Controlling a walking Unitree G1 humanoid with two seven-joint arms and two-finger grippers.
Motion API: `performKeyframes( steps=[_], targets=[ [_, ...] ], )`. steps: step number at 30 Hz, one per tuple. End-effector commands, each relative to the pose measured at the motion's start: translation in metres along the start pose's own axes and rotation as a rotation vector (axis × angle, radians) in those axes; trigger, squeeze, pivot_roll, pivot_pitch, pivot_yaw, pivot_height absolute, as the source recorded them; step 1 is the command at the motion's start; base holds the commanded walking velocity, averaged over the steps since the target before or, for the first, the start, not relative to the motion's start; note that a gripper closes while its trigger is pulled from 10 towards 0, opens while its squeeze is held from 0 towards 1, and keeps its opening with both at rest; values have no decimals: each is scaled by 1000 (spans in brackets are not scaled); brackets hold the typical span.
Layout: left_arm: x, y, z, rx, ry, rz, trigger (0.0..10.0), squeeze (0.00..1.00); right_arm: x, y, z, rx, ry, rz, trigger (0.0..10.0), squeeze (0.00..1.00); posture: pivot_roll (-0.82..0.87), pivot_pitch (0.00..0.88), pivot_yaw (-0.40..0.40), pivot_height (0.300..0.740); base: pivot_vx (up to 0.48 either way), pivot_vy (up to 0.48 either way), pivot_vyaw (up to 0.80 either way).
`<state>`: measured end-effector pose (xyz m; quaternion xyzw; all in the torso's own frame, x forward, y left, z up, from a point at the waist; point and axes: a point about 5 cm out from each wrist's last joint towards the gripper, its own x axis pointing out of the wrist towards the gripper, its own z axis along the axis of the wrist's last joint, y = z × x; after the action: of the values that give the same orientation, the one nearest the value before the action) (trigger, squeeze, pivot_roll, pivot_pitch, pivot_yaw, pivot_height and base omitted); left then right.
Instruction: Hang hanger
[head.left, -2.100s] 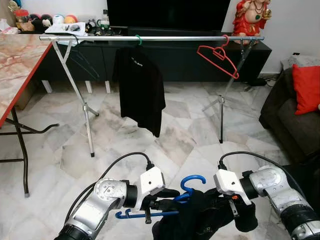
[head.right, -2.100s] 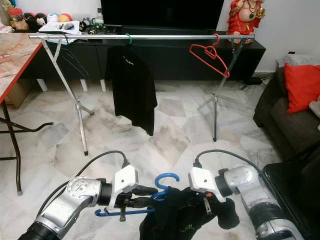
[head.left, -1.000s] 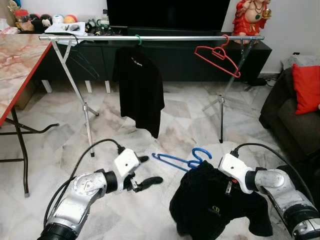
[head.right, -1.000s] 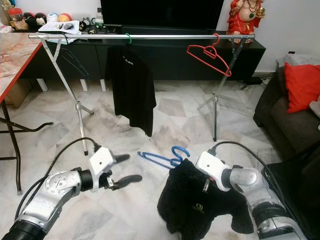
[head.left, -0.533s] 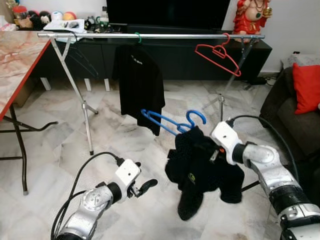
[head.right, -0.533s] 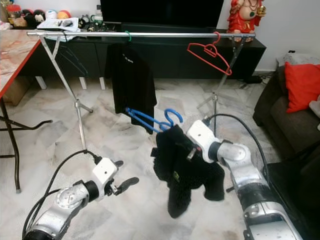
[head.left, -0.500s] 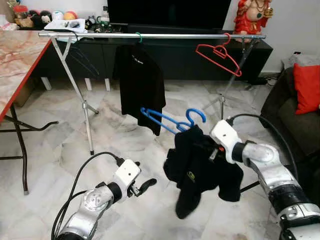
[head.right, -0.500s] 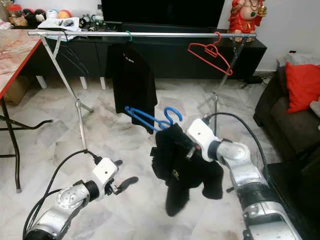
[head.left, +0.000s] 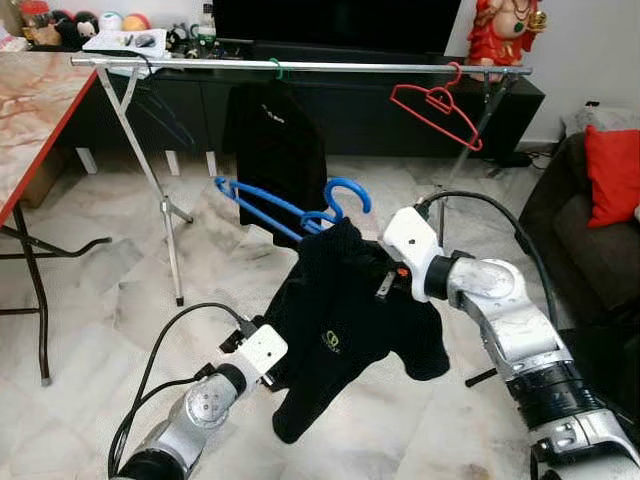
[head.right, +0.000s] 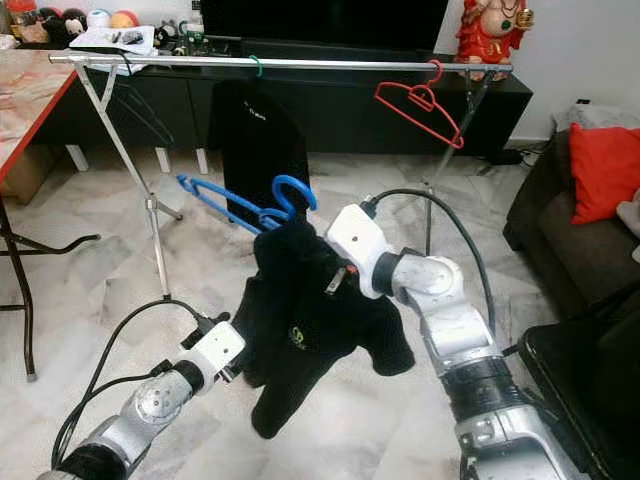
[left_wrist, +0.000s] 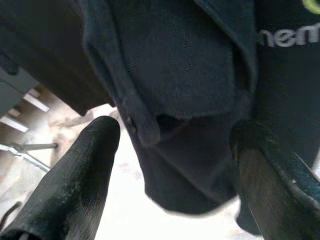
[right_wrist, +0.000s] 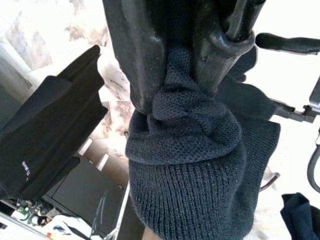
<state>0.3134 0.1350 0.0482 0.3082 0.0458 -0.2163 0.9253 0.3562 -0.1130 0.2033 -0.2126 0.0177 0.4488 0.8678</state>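
The right gripper (right_wrist: 172, 95) is clamping the black shirt (head.left: 345, 320) on the blue hanger (head.left: 290, 205), below the rail (head.left: 300, 66); the released left gripper (left_wrist: 170, 150) is idling. The hook should probably be lifted over the rail's open middle stretch.

Matt knit black shirt (head.left: 345, 320), glossy plastic blue hanger (head.left: 290, 208), polished marble floor (head.left: 110, 300)

Pale marble floor (head.left: 90, 300); a black cabinet (head.left: 350, 110) along the white wall (head.left: 590, 50), a dark sofa (head.left: 590, 225) with red cushion (head.left: 612, 175).
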Motion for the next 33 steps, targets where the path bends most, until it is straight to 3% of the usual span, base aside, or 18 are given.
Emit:
performKeyframes(
  steps=[1,6,15,21,22,23,24,29,30,31,32,33],
  targets=[
    [0,-5,-1,39,-8,8,10000,0,-1,4,14,-24,-44,6,0,0,-66,134,-107,740,0,0,0],
    [3,-5,1,87,-18,39,10000,0,2,10,22,-21,-58,22,0,0,-67,135,-109,740,0,0,0],
    [6,8,10,45,-89,177,10000,0,1,18,26,-25,-59,46,0,0,-68,123,-107,740,0,0,0],
    [5,11,11,44,-107,213,10000,0,1,19,26,-28,-57,50,0,0,-68,118,-106,740,0,0,0],
    [5,11,11,39,-106,213,8980,0,1,19,26,-29,-58,52,0,0,-70,114,-105,740,0,0,0],
    [5,11,11,37,-106,213,8980,0,1,20,26,-30,-58,52,0,0,-69,113,-105,740,0,0,0],
    [6,10,11,34,-103,205,8157,0,0,20,27,-31,-59,54,0,0,-68,112,-105,740,0,0,0],
    [7,4,8,34,-78,175,8235,0,-1,21,29,-37,-61,59,0,0,-71,109,-105,740,0,0,0],
    [7,4,8,36,-78,177,7373,0,-1,21,29,-38,-62,59,0,0,-72,109,-105,740,0,0,0],
    [6,5,8,37,-79,182,4431,0,-1,21,30,-40,-64,61,0,0,-72,109,-105,740,0,0,0],
    [6,5,8,34,-80,184,4431,0,-1,21,30,-41,-65,63,0,0,-72,109,-107,740,0,0,0],
    [7,5,8,33,-80,186,627,0,-1,21,30,-43,-66,65,0,0,-71,111,-108,740,0,0,0]
  ],
)
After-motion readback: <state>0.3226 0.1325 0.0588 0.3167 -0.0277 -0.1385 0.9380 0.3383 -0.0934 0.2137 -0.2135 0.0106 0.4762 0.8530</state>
